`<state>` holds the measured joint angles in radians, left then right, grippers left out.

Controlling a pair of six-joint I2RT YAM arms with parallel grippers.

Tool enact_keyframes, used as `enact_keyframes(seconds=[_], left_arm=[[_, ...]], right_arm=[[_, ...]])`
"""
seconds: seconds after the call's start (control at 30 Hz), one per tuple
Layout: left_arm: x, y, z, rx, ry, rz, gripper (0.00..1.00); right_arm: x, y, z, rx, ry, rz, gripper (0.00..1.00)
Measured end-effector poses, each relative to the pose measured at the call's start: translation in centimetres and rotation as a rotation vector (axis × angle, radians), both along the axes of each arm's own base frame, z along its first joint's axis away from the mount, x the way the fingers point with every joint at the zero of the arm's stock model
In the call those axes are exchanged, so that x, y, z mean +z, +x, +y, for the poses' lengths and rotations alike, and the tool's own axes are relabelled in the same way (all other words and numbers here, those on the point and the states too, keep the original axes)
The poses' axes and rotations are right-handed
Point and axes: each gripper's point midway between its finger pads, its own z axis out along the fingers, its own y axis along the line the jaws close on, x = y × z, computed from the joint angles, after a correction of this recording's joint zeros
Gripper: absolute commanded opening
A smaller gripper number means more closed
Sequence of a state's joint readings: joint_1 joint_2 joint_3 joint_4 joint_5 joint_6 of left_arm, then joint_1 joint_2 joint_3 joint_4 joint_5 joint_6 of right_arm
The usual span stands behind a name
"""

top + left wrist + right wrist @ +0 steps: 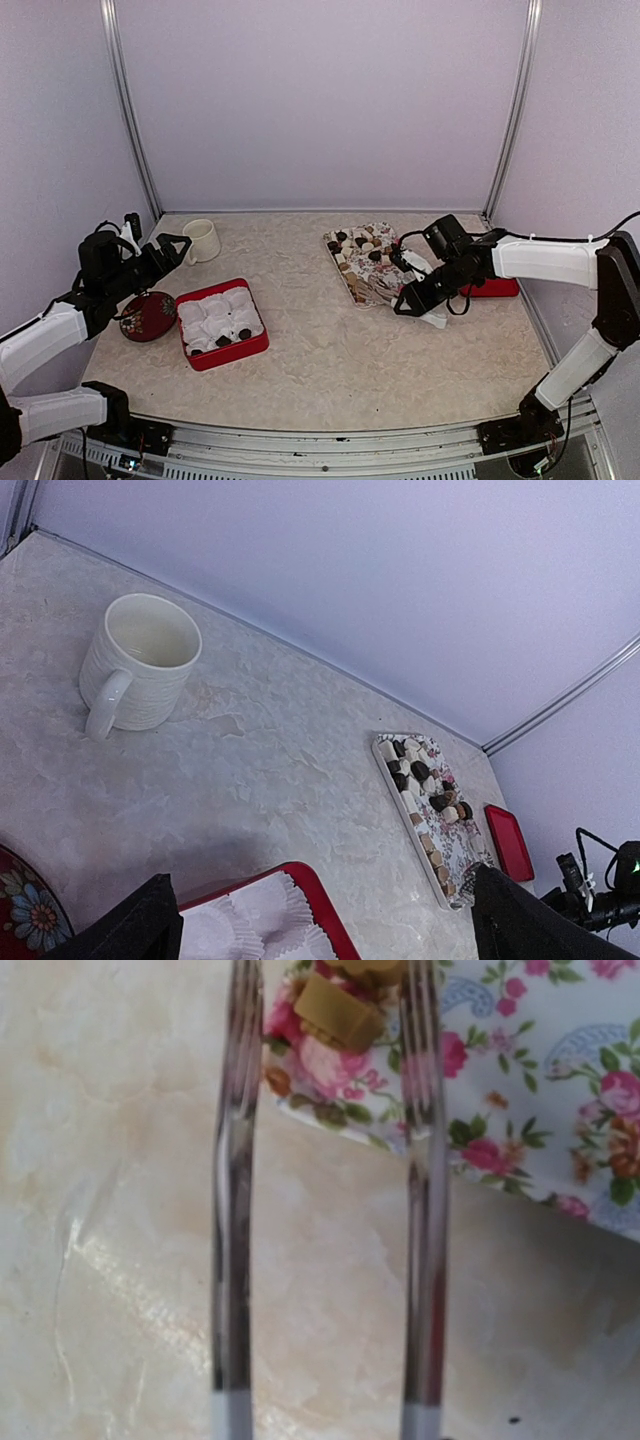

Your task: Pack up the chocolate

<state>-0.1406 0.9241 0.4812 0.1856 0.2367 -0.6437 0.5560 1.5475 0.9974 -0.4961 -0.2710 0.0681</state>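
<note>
Your right tool point(325, 1020) part open, empty; tan chocolate point(338, 1010) just ahead between tips, on floral tray point(540, 1080) (long axis slanted across gap). Left tool point(172, 247) wide open, far.

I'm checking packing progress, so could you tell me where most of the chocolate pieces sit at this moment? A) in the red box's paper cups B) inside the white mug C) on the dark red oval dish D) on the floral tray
D: most chocolate pieces lie on the floral tray; the red box holds only a few, and the white mug looks empty.
</note>
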Motion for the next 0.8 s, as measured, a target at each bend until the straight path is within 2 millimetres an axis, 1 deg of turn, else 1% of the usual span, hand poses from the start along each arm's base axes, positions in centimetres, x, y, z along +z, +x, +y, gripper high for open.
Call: enact_keyframes(seconds=[0.4,0.6,0.8], left_arm=[[0.0,0.0,0.0,0.000,0.000,0.000,0.99],[0.0,0.0,0.0,0.000,0.000,0.000,0.99],[0.0,0.0,0.0,0.000,0.000,0.000,0.99]], right_arm=[[-1.7,0.1,0.1,0.000,-0.020,0.031,0.42],[-2.2,0.4,-0.3,-0.010,-0.046,0.029,0.38],[-2.4,0.8,-0.8,-0.030,-0.079,0.009,0.36]])
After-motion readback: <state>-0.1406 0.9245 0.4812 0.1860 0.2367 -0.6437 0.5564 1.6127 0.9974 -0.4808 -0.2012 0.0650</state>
